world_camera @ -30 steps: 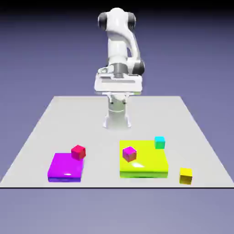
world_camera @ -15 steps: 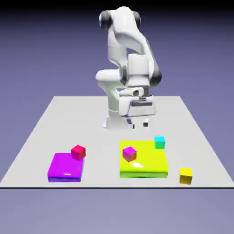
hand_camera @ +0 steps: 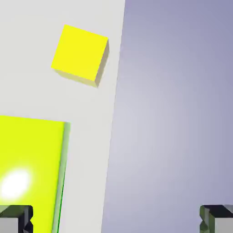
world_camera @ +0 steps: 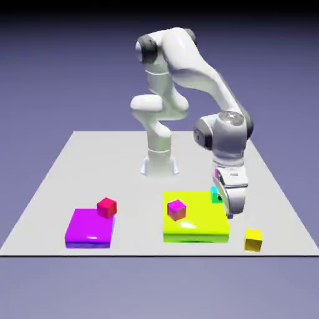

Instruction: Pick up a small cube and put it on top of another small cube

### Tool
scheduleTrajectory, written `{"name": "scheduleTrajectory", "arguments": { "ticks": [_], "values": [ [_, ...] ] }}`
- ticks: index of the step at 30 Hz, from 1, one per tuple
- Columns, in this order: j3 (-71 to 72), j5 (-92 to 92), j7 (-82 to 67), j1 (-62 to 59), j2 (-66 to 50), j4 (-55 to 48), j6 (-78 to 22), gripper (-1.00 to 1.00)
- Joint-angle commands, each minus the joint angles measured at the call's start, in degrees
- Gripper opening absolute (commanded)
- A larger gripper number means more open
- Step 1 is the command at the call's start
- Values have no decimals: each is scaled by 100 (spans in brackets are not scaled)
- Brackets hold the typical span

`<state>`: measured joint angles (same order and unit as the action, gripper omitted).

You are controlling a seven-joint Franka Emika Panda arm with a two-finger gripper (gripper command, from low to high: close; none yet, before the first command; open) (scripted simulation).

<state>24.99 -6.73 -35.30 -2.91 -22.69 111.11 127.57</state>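
Cyan cube (world_camera: 215,194) mostly hidden behind tool (world_camera: 232,210).

Even, bright rendered light, both views sharp. White glare spots sit on the yellow-green block (hand_camera: 27,173) and magenta block (world_camera: 90,227); backdrop darkens toward twelve o'clock.

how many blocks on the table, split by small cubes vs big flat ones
small cubes: 4 - red cube, pink cube, cyan cube, yellow cube
large flat blocks: 2 - magenta block, yellow-green block
total: 6
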Motion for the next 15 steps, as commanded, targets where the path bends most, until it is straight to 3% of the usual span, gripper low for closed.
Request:
{"name": "scheduleTrajectory", "arguments": {
  "ticks": [1, 15],
  "values": [
    [80, -22, -250, -12, -178, -160, -149, 0],
    [1202, -323, -3738, -173, -2661, -2398, -2232, 0]
  ]
}}
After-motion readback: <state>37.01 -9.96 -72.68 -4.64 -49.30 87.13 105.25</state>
